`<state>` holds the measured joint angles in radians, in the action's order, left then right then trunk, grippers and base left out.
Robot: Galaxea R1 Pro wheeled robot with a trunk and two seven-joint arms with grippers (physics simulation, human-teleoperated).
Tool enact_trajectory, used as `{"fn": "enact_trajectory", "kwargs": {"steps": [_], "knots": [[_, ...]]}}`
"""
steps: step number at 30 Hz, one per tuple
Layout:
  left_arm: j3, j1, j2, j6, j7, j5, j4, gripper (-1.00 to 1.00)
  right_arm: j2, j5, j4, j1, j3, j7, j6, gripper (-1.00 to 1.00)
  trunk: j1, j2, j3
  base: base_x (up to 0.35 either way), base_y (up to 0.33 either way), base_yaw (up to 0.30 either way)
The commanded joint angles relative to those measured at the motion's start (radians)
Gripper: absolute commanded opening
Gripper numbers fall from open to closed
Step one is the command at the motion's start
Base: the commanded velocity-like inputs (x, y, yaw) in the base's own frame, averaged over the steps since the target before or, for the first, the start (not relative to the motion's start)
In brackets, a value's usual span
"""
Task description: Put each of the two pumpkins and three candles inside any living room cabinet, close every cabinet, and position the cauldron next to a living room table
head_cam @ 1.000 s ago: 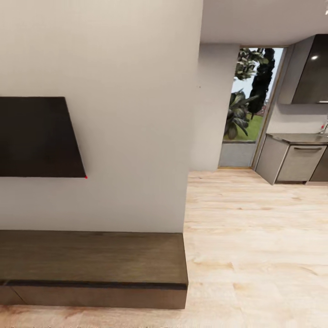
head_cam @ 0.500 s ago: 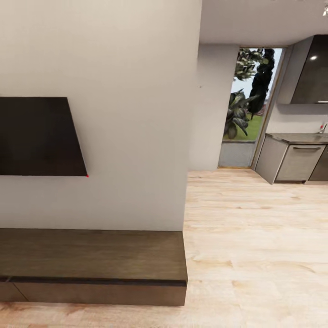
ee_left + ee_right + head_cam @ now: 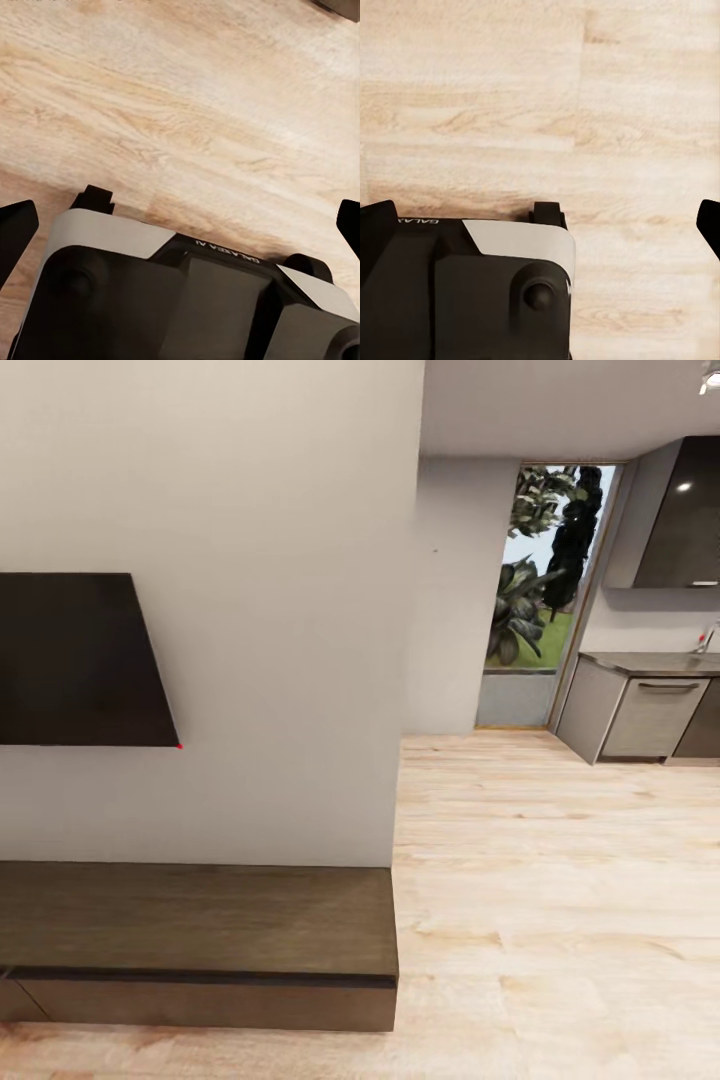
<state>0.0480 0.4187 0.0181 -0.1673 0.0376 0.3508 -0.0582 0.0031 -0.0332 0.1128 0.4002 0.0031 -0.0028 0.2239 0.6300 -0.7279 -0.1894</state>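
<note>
Low dark wooden cabinet (image 3: 200, 935) against wall, shut, rigid, handle-less, likely opened at panel edge; both tools spread wide, empty, above floor (image 3: 585, 112).

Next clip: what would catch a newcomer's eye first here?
The dark TV on the pale wall at the head view's left, with the long brown cabinet low beneath it, its top bare and its front shut. Next, the bright window with plants right of centre, beside grey kitchen units. Both wrist views look down on light wood floor past the robot's base.
</note>
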Motion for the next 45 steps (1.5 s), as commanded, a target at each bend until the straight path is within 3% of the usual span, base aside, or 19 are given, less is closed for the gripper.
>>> {"fn": "enact_trajectory", "kwargs": {"steps": [1,18,24,29,35,45], "knots": [[0.005,0.000,0.000,-0.006,0.004,0.004,-0.003,1.00,0.000,-0.004,0.002,0.000,0.000,0.000,0.006,1.00,0.000,-0.001,-0.001,0.000,-0.005,0.000],[0.015,0.000,0.000,-0.011,-0.006,0.014,-0.019,1.00,-0.003,0.001,0.009,0.000,-0.004,0.006,0.007,1.00,0.000,-0.001,-0.001,0.000,0.000,0.000],[0.015,0.000,0.045,-0.006,-0.005,0.015,-0.021,1.00,-0.005,0.003,0.013,0.000,-0.007,0.008,0.000,1.00,0.000,-0.001,-0.001,0.000,0.000,0.000],[0.015,0.000,0.052,0.006,-0.013,0.015,-0.039,1.00,-0.005,0.004,0.013,0.000,-0.007,0.009,-0.007,1.00,0.000,-0.001,-0.001,0.000,0.000,0.000],[0.010,0.000,0.068,0.081,-0.019,0.012,-0.057,1.00,-0.005,0.004,0.012,0.001,-0.005,0.008,-0.028,1.00,0.000,-0.001,-0.001,0.000,0.000,0.000],[0.010,0.000,0.074,0.088,-0.018,0.012,-0.054,1.00,-0.005,0.004,0.011,0.001,-0.004,0.009,-0.035,1.00,0.000,-0.001,-0.001,0.000,0.000,0.000]]}}
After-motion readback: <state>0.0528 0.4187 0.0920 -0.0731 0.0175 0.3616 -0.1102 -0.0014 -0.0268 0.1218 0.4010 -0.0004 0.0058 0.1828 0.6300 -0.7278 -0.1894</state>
